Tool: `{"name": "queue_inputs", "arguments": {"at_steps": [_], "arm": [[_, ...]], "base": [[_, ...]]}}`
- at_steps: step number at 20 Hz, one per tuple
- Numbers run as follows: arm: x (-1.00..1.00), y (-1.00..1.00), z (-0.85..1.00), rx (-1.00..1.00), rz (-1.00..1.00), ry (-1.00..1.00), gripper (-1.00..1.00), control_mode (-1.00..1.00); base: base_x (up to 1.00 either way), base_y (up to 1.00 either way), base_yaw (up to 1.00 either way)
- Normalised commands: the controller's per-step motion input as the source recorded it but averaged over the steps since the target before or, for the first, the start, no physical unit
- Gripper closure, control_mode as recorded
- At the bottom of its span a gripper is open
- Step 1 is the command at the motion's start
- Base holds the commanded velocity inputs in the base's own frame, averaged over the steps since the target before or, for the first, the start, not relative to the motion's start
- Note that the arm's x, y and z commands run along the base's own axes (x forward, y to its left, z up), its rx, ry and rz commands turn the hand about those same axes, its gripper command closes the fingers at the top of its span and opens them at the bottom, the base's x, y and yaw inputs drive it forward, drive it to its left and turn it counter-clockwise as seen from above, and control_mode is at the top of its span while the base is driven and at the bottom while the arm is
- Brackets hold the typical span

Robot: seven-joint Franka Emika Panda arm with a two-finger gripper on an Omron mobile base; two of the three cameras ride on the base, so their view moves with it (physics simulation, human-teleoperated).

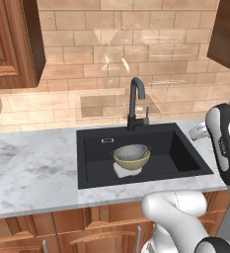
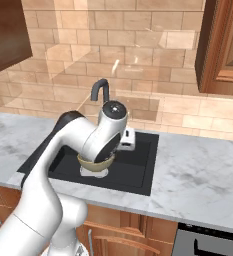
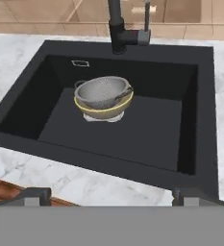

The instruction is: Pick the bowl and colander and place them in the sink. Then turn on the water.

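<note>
The black sink [image 1: 82, 158] [image 3: 171, 50] is set into the marble counter, with its dark curved faucet [image 1: 134, 99] [image 3: 116, 29] at the back rim. On the basin floor stands the yellow-tan bowl [image 1: 131, 161] [image 3: 104, 111], resting on a small white patch. The grey speckled colander [image 1: 130, 150] [image 3: 101, 91] is nested inside the bowl, slightly tilted. My gripper [image 3: 111, 194] hangs open above the sink's front right side, apart from both, with nothing between its fingertips [image 3: 36, 194]. In the right base view my arm hides the colander.
Marble counter runs left of the sink [image 1: 32, 168] and right of it [image 2: 198, 175]. Wooden wall cabinets [image 1: 13, 39] [image 2: 223, 45] hang on both sides above. A dark appliance front [image 2: 208, 245] sits low at the right. Tiled wall behind the faucet.
</note>
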Motion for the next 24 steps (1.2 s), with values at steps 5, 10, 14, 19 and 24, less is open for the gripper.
{"name": "queue_inputs", "arguments": {"at_steps": [5,10,14,19,24], "arm": [[0.03,-0.02,0.01,0.0,0.23,-0.23,-1.0,-1.0],[0.01,0.0,0.0,-0.01,0.23,-0.1,-1.0,-1.0],[0.0,-0.02,0.0,0.0,0.26,-0.22,-1.0,-1.0],[0.0,-0.31,0.0,0.0,0.24,-0.17,-1.0,-1.0],[0.01,-0.17,0.0,0.02,0.25,-0.13,-1.0,-1.0]], "base": [[0.0,0.0,0.0],[0.0,0.0,0.0],[0.0,0.0,0.0],[0.0,0.0,0.0],[0.0,0.0,0.0]]}}
